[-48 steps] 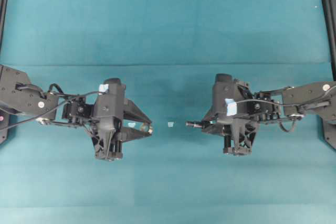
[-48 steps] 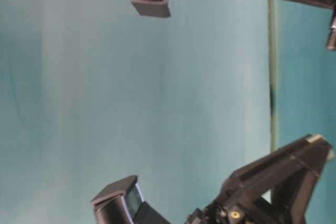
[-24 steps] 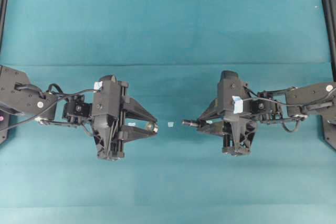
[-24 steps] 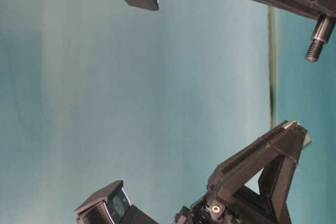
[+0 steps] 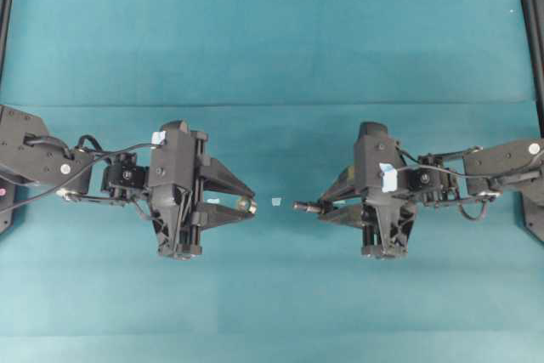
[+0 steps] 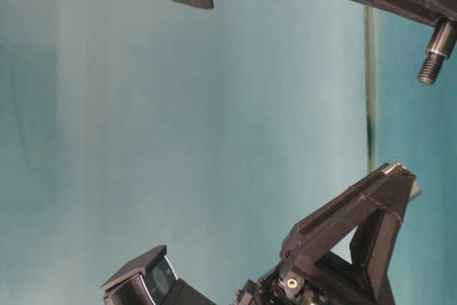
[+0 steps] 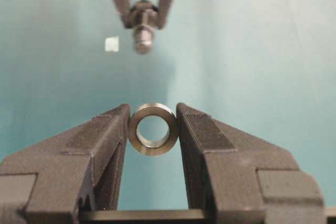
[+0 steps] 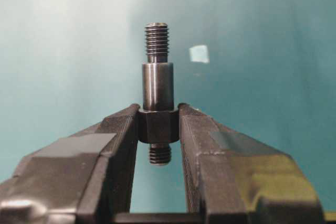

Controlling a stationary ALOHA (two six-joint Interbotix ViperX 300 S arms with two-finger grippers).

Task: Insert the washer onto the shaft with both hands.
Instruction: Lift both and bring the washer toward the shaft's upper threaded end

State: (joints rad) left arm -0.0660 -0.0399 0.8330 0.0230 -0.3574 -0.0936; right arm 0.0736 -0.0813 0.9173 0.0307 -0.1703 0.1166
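Note:
My left gripper (image 7: 153, 119) is shut on the washer (image 7: 153, 129), a grey metal ring held between the fingertips with its hole facing outward; overhead the washer (image 5: 246, 205) sits at the left gripper (image 5: 247, 206) tip. My right gripper (image 8: 158, 116) is shut on the shaft (image 8: 157, 85), clamped at its hexagonal collar, threaded tip pointing away. Overhead the shaft (image 5: 308, 207) sticks out leftward from the right gripper (image 5: 327, 207) toward the washer, a gap between them. In the left wrist view the shaft (image 7: 142, 30) appears ahead, slightly left of the washer's hole. The shaft (image 6: 435, 55) also shows in the table-level view.
A small pale tape scrap (image 5: 275, 201) lies on the teal cloth (image 5: 272, 57) between the two grippers; the same scrap (image 7: 111, 43) shows in the left wrist view and the scrap (image 8: 199, 53) in the right. Black frame rails run along the far left and right edges.
The right gripper with the shaft has moved left toward the washer and turned slightly. The left gripper advanced a little to the right early on, then held still.

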